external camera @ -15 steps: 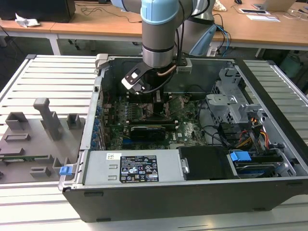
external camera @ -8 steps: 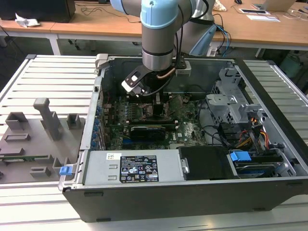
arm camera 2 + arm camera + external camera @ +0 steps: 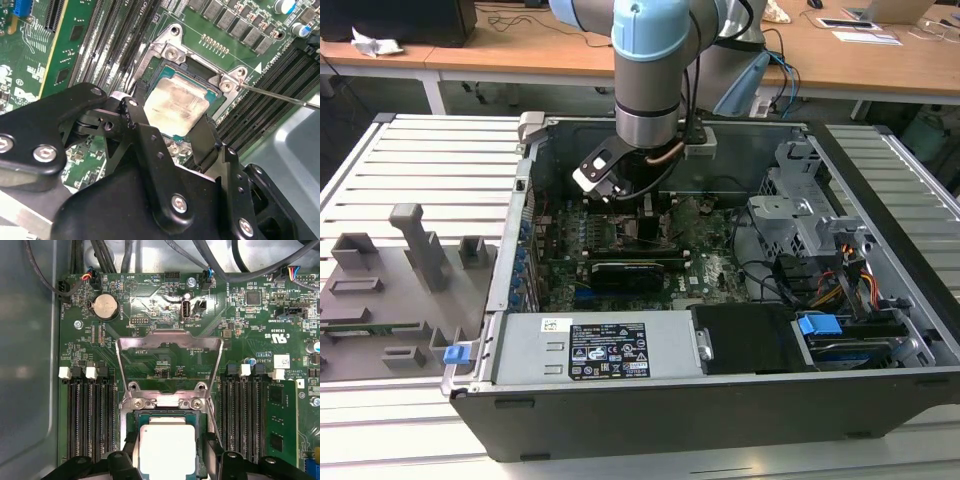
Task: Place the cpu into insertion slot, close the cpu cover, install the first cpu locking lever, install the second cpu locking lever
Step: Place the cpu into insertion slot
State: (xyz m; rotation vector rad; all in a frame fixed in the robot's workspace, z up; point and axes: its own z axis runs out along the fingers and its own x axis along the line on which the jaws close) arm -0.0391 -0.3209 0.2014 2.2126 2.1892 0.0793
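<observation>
**Item: the cpu** (image 3: 167,446) (image 3: 175,106). Flat square chip with a pale silvery-grey metal top. The top is smeared and dull in patches, and a thin teal-green border shows round its edge. It sits level within the insertion slot (image 3: 200,67), whose black rim is visible along 2 sides. Whether it is fully seated cannot be told.

**Gripper** (image 3: 170,452) (image 3: 170,122). The 2 black fingers (image 3: 136,120) are wide open on 2 opposite sides of the cpu and do not grip it.

**The cpu cover** (image 3: 170,340). Thin silvery frame plate, swung open on its hinge and standing up clear of the chip. The green board (image 3: 240,340) is visible through its square window.

**Locking lever** (image 3: 280,96). A thin metal rod runs outward from a corner of the socket frame. It is not latched down.

**Surroundings.** Black memory slots (image 3: 90,415) flank the socket on both sides, and a round coin battery (image 3: 106,306) sits further up the board.

In the exterior view the arm (image 3: 650,80) reaches straight down into an open computer case (image 3: 620,410), with the gripper (image 3: 642,225) low over the board. A long black expansion card (image 3: 625,270) lies just beside it. A grey fixture tray (image 3: 390,290) lies outside the case on the exterior view's left.
</observation>
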